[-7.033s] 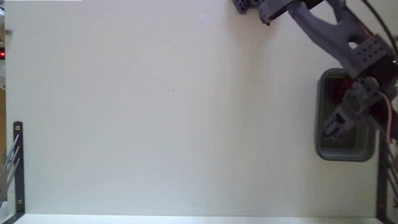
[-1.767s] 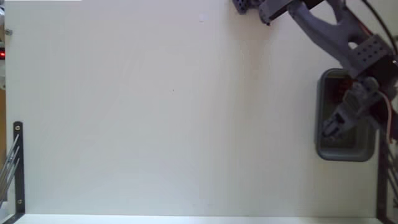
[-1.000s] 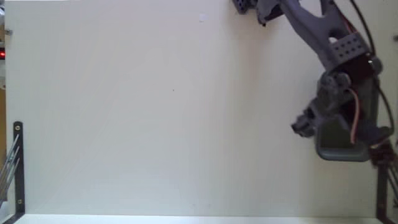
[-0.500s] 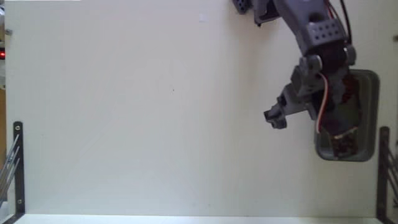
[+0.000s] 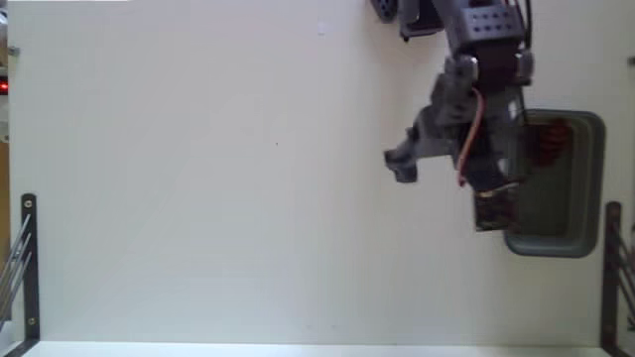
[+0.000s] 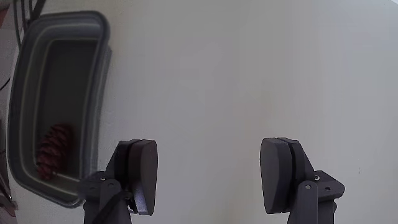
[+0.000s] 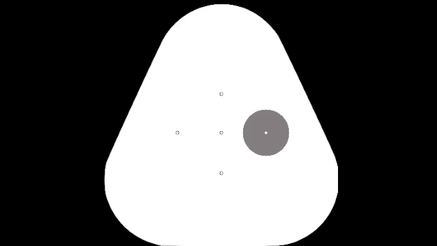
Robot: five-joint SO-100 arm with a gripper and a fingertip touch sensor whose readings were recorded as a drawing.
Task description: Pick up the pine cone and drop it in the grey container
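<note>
The pine cone (image 5: 552, 141) is a small reddish-brown cone lying inside the grey container (image 5: 593, 183), near its top end in the fixed view. In the wrist view the pine cone (image 6: 53, 151) rests on the dark floor of the container (image 6: 101, 74) at the left. My gripper (image 5: 402, 165) hangs over the bare white table, just left of the container, and part of the arm covers the container's left rim. The wrist view shows the gripper (image 6: 211, 171) open, its two dark fingers wide apart with only table between them.
A black metal bracket (image 5: 28, 266) stands at the table's left edge and another bracket (image 5: 610, 273) at the right edge, below the container. The arm's base (image 5: 397, 10) sits at the top edge. White tabletop fills the left and middle.
The arm has swung left, out from over the container, so the gripper now hangs over the table. The pine cone lies uncovered in the container.
</note>
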